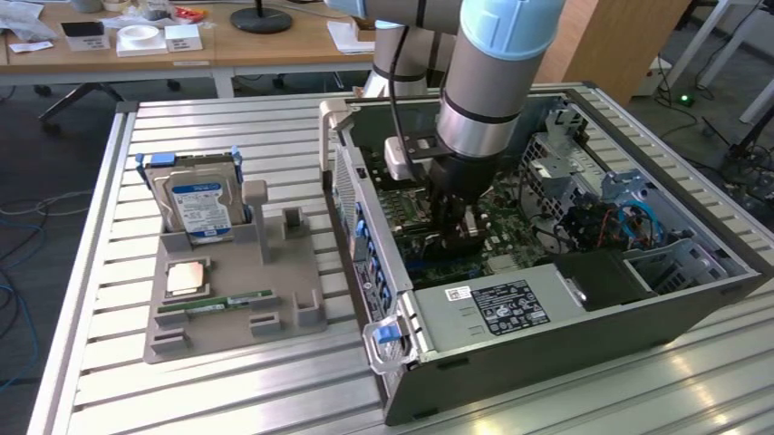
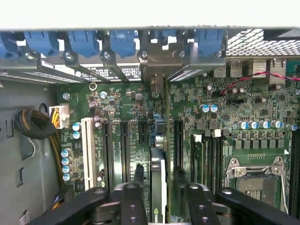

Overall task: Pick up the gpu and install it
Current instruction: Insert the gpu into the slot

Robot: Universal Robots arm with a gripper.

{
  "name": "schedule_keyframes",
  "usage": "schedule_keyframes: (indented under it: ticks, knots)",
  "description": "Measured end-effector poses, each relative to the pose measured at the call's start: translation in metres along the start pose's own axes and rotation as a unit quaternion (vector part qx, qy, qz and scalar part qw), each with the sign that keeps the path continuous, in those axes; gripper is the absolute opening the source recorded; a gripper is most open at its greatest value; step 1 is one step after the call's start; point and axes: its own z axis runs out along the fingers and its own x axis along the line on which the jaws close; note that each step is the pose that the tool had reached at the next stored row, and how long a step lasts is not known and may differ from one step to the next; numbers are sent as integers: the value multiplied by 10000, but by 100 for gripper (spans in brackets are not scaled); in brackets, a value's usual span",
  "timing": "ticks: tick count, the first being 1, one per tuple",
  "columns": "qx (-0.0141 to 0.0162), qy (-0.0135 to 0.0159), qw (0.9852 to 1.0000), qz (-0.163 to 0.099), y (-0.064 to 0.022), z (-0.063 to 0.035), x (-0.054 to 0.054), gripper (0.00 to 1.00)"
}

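Note:
The gpu stands on edge in a motherboard slot, seen edge-on as a thin dark card. Its metal end bracket reaches the case's rear panel under the blue latches. My gripper straddles the card's near end with its black fingers on either side, and a gap shows between the card and the finger on each side. In the exterior view my gripper is deep inside the open computer case, down over the green motherboard.
On the slatted table at the exterior view's left, a grey fixture holds a blue-labelled hard drive, a processor chip and a green memory stick. The power supply, a drive cage, the processor socket and a cable bundle crowd the case.

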Motion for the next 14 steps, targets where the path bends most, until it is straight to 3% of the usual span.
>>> schedule_keyframes:
  ticks: [1,4,14]
  knots:
    - [0,0,10000,-1,-1,-1,0,40]
    - [0,-3,10000,0,-1,-59,-2,40]
    - [1,-6,10000,0,-11,-494,-18,40]
